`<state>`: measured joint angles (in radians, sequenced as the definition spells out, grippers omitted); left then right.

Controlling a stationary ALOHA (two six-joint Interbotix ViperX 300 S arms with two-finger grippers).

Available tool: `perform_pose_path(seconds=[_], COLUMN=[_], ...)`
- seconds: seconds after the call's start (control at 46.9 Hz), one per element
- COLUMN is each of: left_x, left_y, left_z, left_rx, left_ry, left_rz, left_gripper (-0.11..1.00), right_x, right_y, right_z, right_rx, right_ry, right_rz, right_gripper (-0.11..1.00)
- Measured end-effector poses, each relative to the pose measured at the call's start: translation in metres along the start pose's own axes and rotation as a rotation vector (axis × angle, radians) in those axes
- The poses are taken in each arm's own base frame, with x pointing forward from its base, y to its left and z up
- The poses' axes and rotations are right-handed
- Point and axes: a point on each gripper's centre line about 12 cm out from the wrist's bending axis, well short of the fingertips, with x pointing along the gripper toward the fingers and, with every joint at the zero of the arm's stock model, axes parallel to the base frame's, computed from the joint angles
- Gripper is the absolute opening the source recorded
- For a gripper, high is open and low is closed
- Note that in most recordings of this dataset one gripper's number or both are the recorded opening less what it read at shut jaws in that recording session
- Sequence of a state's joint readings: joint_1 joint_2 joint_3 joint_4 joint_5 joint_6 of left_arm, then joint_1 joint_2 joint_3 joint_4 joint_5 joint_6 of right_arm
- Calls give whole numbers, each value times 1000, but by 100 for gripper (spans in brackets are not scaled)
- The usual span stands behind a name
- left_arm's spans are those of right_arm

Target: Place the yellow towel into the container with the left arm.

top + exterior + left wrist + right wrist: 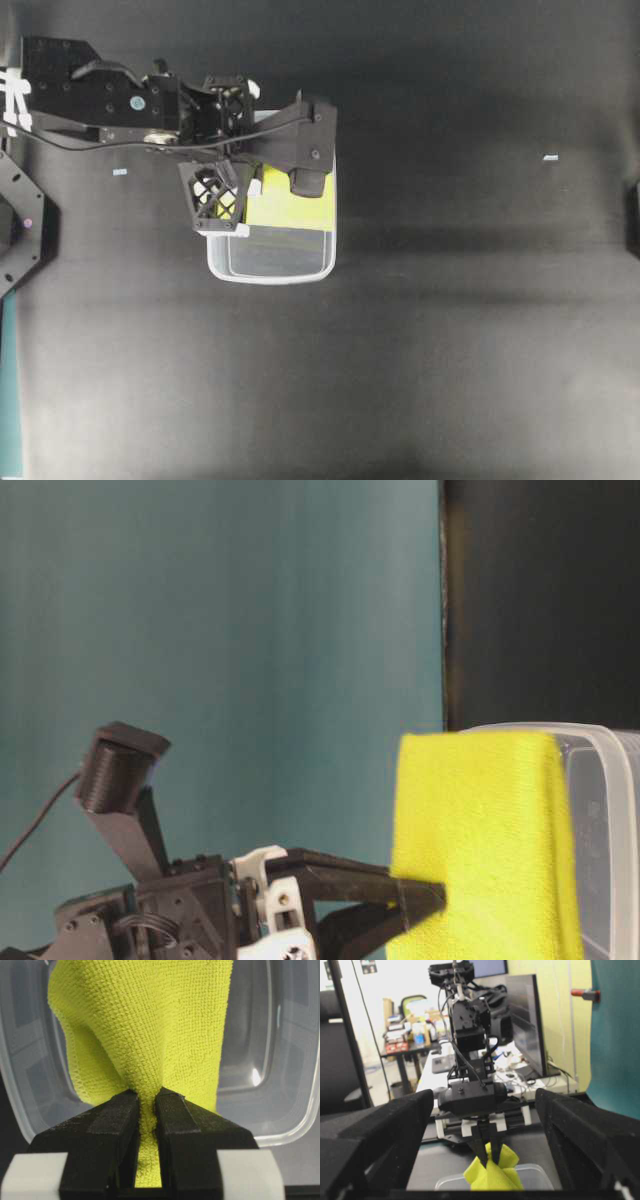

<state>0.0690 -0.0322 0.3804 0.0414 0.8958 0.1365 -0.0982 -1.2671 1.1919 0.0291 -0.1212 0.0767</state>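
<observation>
One pinch point only: left gripper [147,1105] is clenched on a bunched fold of the yellow towel [150,1035], which hangs over the container [280,1060], its lower part inside the rim. Soft, light, limp microfibre; it drapes and creases, so a gathered fold near the middle looks the best hold. Grippy weave, slipping unlikely. Right gripper [485,1125] stands wide, holding nothing.

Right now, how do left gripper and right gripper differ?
The left gripper is shut on the yellow towel, the right gripper stands wide open and empty. The left hangs over the container, the right sits back from it, only facing it. Both have black two-finger jaws.
</observation>
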Motion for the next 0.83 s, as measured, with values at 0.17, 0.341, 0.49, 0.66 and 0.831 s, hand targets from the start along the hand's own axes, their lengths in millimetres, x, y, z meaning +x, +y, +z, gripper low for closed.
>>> perform_pose_path(seconds=[0.17, 0.341, 0.49, 0.66, 0.831], left_x=[0, 1, 0, -7, -42], left_y=[-1, -1, -1, -1, -8], left_z=[2, 3, 4, 8, 15], left_rx=[-9, -20, -45, -59, -56], left_ry=[-19, -28, -32, -86, -234], left_rz=[1, 2, 2, 7, 13], left_gripper=[36, 83, 90, 91, 91], right_x=[0, 0, 0, 0, -1], right_y=[0, 0, 0, -2, -2], right_z=[0, 0, 0, 0, 2], right_rx=[0, 0, -1, -2, -3], right_ry=[2, 0, 0, -3, -9], right_rz=[0, 0, -3, -10, -14], right_gripper=[79, 79, 79, 79, 79])
